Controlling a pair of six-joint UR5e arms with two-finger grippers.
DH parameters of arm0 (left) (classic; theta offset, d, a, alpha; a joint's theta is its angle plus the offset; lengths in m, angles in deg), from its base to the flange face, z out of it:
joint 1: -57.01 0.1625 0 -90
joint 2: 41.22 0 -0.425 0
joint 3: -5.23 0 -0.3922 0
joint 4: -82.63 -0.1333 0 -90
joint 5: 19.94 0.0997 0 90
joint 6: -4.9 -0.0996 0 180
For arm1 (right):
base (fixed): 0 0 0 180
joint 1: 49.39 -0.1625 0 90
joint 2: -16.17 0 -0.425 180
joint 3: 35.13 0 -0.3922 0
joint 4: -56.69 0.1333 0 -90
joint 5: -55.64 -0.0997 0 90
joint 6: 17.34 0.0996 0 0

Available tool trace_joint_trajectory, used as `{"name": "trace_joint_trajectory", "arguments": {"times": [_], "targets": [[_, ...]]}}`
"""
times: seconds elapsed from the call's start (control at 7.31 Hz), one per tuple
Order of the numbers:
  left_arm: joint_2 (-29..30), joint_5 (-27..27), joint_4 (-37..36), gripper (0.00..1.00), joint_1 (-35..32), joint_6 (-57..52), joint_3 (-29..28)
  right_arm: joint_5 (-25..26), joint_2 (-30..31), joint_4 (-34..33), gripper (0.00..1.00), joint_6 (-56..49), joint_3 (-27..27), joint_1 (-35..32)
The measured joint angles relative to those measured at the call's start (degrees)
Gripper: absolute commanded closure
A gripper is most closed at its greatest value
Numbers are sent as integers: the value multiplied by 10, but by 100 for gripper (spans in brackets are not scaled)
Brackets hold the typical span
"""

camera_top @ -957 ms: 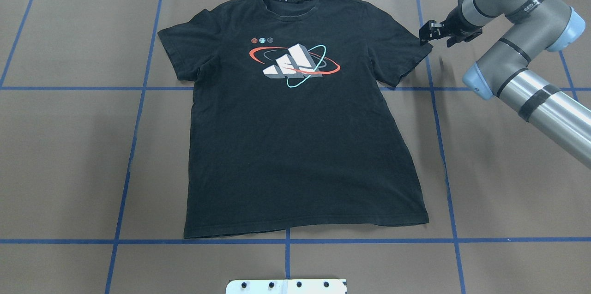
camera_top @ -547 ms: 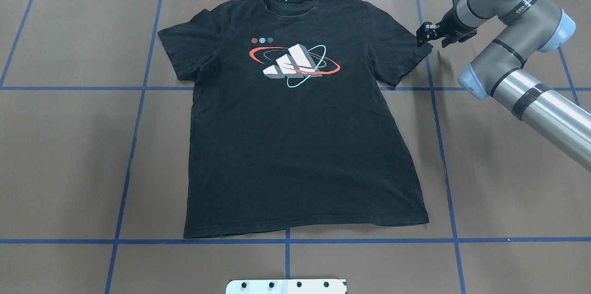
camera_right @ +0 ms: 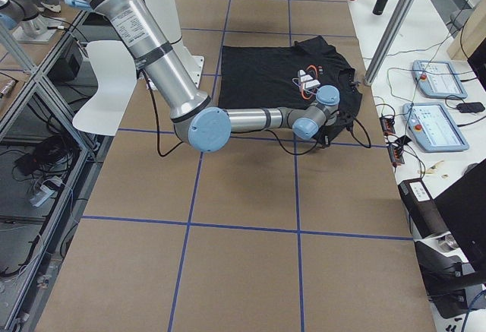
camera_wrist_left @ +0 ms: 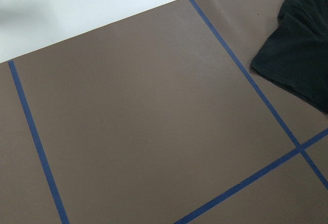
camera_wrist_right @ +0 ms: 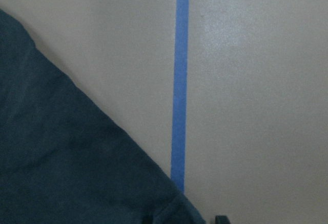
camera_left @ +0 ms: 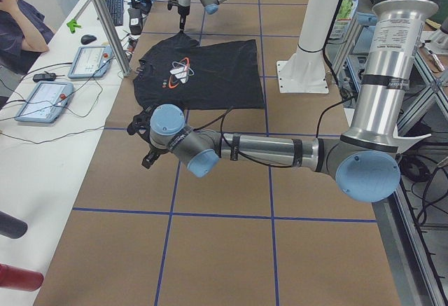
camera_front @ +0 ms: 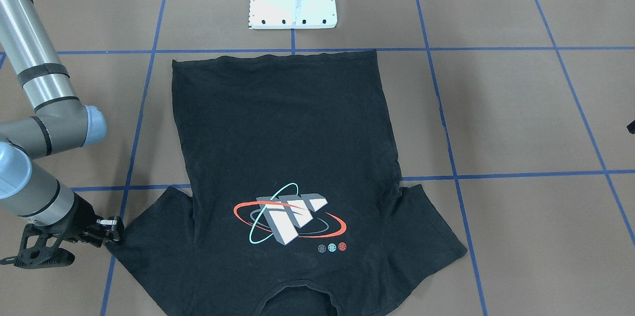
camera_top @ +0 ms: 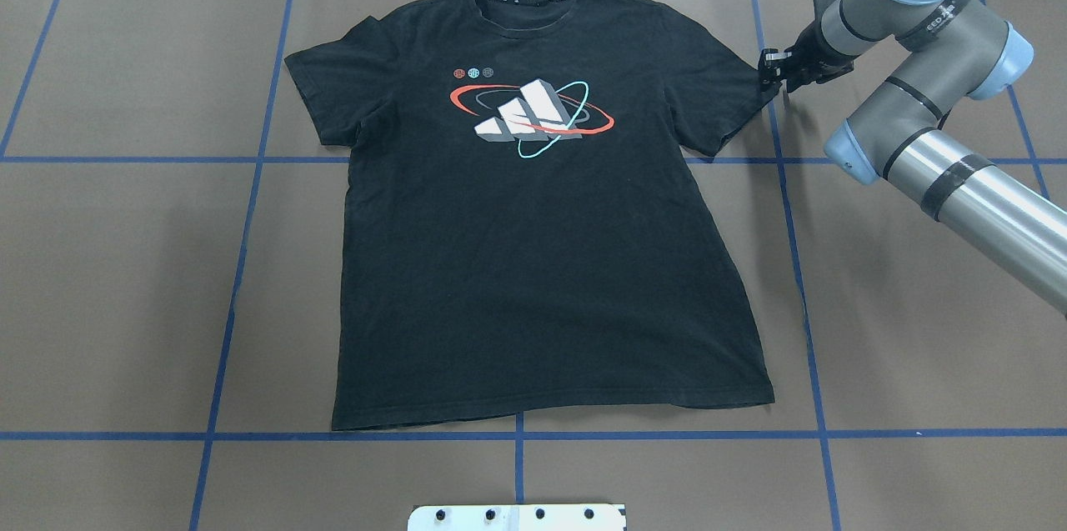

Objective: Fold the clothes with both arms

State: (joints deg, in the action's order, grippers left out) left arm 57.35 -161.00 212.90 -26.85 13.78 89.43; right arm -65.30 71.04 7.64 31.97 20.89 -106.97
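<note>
Right gripper (camera_top: 771, 69), upper right, jaws apart at the sleeve tip of the T-shirt (camera_top: 533, 247); we cannot tell whether the left gripper (camera_left: 148, 157) is open or closed.

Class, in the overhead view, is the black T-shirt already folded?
No, the black short-sleeved T-shirt lies flat and fully spread out, with no part turned over.

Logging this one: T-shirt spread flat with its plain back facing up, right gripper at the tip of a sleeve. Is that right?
Not the back: the T-shirt lies front up, its printed chest logo showing plainly in the overhead view. The rest stands: it is spread flat, and the right gripper is at a sleeve tip.
</note>
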Motion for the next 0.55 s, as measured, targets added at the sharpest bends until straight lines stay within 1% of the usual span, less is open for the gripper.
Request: {"name": "trace_joint_trajectory", "arguments": {"times": [0.14,0.55], "targets": [[-1,0,1,0,0,0,0,0,0,0,64,0,0,0],[-3,0,2,0,0,-1,0,1,0,0,73,0,0,0]]}}
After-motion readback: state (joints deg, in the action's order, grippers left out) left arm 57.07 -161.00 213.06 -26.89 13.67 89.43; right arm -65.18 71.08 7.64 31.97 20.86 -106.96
